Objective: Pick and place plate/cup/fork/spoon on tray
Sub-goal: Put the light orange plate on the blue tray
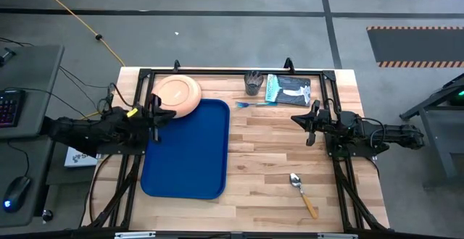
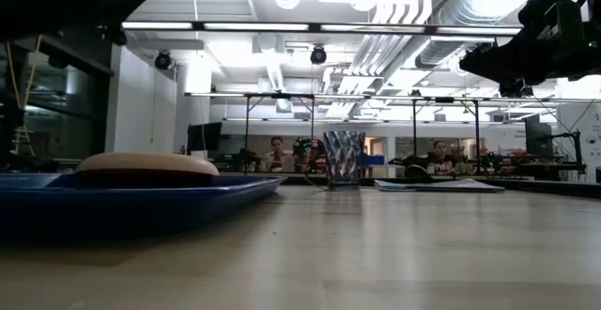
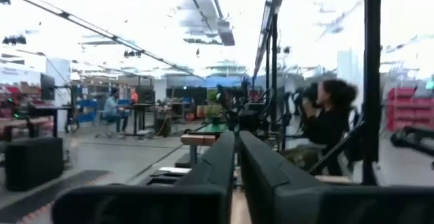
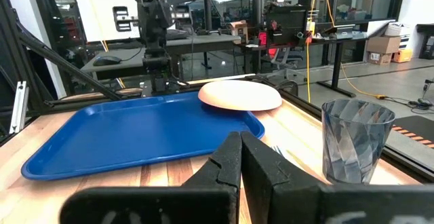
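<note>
Locate the plate [image 1: 177,94] first: you see it upside down, a round peach-orange plastic dome, its near part resting on the far left corner of the tray [image 1: 187,152] and the rest overhanging onto the tabletop [image 1: 268,152]. The low view confirms the domed underside sitting above the tray's rim. The tray is flat, dark blue and smooth, with rounded corners.

The cup [image 1: 253,83], a grey see-through tumbler with twisted facets, stands upright near the far edge. The facets show best in the right wrist and low views. Just beside it lies a flat teal-and-black packet [image 1: 288,90]. The light-blue fork [image 1: 250,104] lies between cup and tray; you find it clearly in the high view only. The spoon [image 1: 303,193], silver bowl and orange-yellow handle, lies well apart near the front right; no other view shows it.

The left gripper [image 1: 154,114] hovers at the tray's far left corner, fingers clenched. The right gripper [image 1: 309,122] hangs over bare wood, fingers clenched on nothing.
</note>
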### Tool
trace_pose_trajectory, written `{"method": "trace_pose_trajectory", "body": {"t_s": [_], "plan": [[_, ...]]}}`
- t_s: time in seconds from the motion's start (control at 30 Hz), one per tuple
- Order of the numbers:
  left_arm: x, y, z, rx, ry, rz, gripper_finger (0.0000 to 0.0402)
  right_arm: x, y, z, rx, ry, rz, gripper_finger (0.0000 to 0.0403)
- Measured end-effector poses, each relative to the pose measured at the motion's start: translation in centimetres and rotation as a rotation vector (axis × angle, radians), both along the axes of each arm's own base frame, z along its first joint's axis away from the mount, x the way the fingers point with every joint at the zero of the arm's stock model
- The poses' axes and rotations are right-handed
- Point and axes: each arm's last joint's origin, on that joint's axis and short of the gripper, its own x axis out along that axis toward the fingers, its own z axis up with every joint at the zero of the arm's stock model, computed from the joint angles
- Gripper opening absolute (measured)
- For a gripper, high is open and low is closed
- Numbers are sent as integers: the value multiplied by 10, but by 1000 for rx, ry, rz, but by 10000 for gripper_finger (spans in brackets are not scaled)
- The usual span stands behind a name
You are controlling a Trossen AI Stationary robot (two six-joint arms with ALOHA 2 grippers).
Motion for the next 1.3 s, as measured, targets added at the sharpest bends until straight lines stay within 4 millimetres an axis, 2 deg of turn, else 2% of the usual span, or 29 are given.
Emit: {"method": "trace_pose_trajectory", "body": {"t_s": [0.1, 0.23, 0.33, 0.47, 0.63, 0.8, 1.1, 1.3], "plan": [[8, 1, 11, 17, 88, 47, 59, 0, 0, 0, 0, 0, 0, 0], [29, 3, 27, 51, 288, 107, 120, 0, 0, 0, 0, 0, 0, 0], [47, 5, 35, 55, 503, 180, 160, 0, 0, 0, 0, 0, 0, 0], [69, 5, 33, 22, 814, 262, 202, 0, 0, 0, 0, 0, 0, 0], [85, 0, 8, -12, 1155, 310, 226, 0, 0, 0, 0, 0, 0, 0], [94, -3, -22, 0, 1351, 430, 226, 0, 0, 0, 0, 1, 0, 0], [106, -3, -55, 195, 1472, 680, 226, 0, 0, 0, 0, 0, 0, 0], [109, -8, -65, 136, 1495, 651, 227, 0, 0, 0, 0, 0, 0, 0]]}}
